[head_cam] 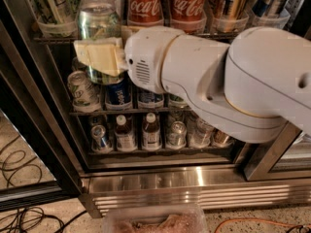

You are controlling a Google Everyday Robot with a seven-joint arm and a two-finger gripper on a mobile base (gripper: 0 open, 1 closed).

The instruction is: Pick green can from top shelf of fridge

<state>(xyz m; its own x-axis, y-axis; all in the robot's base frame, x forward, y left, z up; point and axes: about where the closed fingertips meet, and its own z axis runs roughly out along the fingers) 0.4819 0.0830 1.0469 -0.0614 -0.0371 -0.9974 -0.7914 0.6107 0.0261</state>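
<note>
Gripper (92, 55) sits at upper left, at the end of the white arm (233, 81) that reaches in from the right across the open fridge (194, 188). Its pale fingers (99, 57) are closed around the green can (98, 23), one of them lying flat across the can's front. Can hangs upright in front of the left part of the top shelf (53, 39); its body shows above the gripper and again below it, lower than the shelf edge. Two Coca-Cola cans (144, 4) stand on that shelf just right of it. Short cans (118, 93) fill the rack beneath, and bottles (125, 132) and more cans the rack under that. Cables (19, 164) lie on the floor at left.
</note>
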